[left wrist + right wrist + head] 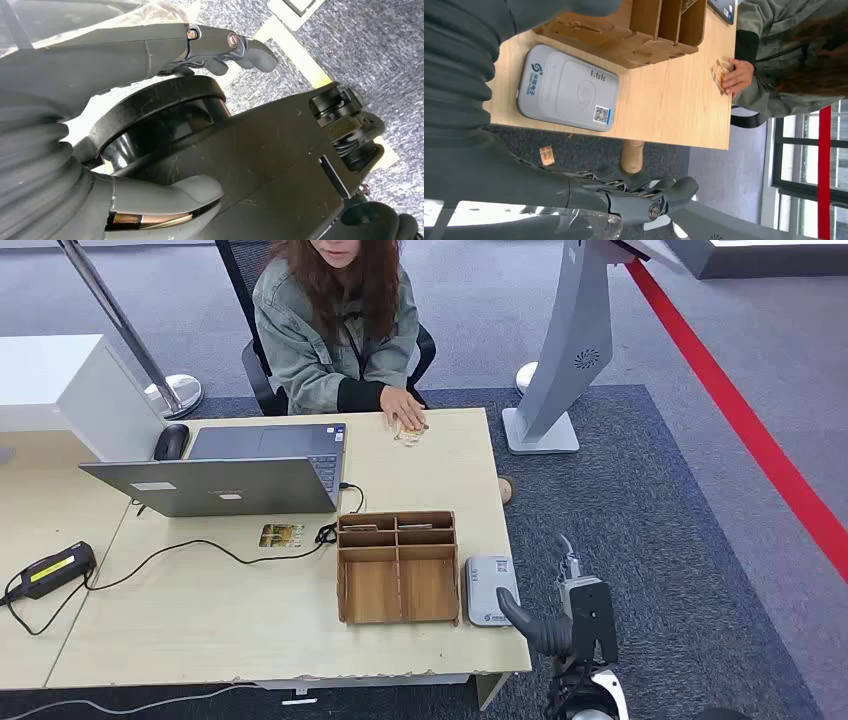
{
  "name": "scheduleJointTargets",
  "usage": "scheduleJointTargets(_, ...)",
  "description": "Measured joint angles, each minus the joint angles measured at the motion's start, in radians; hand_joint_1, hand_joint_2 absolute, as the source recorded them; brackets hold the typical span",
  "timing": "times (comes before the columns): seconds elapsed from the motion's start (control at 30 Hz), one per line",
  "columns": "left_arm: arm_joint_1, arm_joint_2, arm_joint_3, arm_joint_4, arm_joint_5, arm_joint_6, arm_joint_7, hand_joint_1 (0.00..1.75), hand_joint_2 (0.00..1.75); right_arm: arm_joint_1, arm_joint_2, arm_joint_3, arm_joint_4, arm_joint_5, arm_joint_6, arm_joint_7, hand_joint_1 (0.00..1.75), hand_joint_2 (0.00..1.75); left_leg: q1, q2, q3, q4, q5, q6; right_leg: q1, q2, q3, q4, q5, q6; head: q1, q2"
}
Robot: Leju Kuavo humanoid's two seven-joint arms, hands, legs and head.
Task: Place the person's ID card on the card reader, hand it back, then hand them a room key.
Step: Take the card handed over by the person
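Task barely started, I judge. ID card (408, 434) lies at the desk's (200, 620) far edge under the person's hand (404, 410), not yet taken. Reader (489, 590) sits bare at the near right corner, just beside the wooden organizer (398, 565); nothing on it. My right hand (560, 625) hovers off the desk's right edge near the reader, fingers loosely spread, holding nothing. My left hand (220, 47) hangs low by the body, fingers lightly curled, nothing in it. Left to do: take card, scan, return, hand over key. A card (281, 535) lies by the laptop (225, 475); can't tell if it's a key.
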Motion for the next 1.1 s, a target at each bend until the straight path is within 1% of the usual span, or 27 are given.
scheduleJointTargets(0.2, 0.0, 0.0, 0.0, 0.0, -0.001, 0.0, 0.0, 0.0, 1.75, 0.001, 0.0, 0.0, -0.005, 0.002, 0.003, -0.001, 0.0, 1.75, 0.0, 0.0, 0.0, 0.0, 0.0, 0.0, 0.0, 0.0, 0.0, 0.0, 0.0, 0.0, 0.0, 0.0)
scheduleJointTargets(0.33, 0.0, 0.0, 0.0, 0.0, -0.009, 0.0, 0.0, 0.0, 1.75, -0.007, 0.001, 0.002, -0.02, 0.054, 0.005, 0.014, 0.0, 1.75, 0.0, 0.0, 0.0, 0.0, 0.0, 0.0, 0.0, 0.0, 0.0, 0.0, 0.0, 0.0, 0.0, 0.0)
scheduleJointTargets(0.5, -0.001, 0.0, -0.001, 0.0, -0.027, 0.003, 0.0, 0.0, 1.75, -0.053, 0.0, 0.01, -0.076, 0.239, 0.016, 0.124, 0.0, 1.75, 0.0, 0.0, 0.0, 0.0, 0.0, 0.0, 0.0, 0.0, 0.0, 0.0, 0.0, 0.0, 0.0, 0.0)
scheduleJointTargets(0.67, -0.004, -0.001, -0.005, 0.0, -0.041, 0.009, 0.0, 0.0, 1.75, -0.114, -0.002, 0.029, -0.144, 0.368, 0.061, 0.204, 0.0, 1.75, 0.0, 0.0, 0.0, 0.0, 0.0, 0.0, 0.0, 0.0, 0.0, 0.0, 0.0, 0.0, 0.0, 0.0)
scheduleJointTargets(0.87, -0.01, -0.003, -0.009, 0.0, -0.058, 0.003, 0.001, 0.0, 1.75, -0.173, -0.006, 0.053, -0.191, 0.444, 0.099, 0.272, 0.0, 1.75, 0.0, 0.001, 0.0, 0.0, 0.0, 0.0, 0.0, 0.001, 0.0, 0.0, 0.0, 0.0, 0.0, 0.0)
scheduleJointTargets(1.1, -0.029, -0.009, -0.027, -0.001, -0.089, 0.0, 0.037, 0.0, 1.75, -0.302, -0.005, 0.099, -0.185, 0.505, 0.157, 0.36, 0.0, 1.75, 0.0, 0.001, 0.0, 0.0, 0.001, -0.001, 0.0, 0.0, 0.0, 0.0, 0.001, 0.0, 0.0, 0.0)
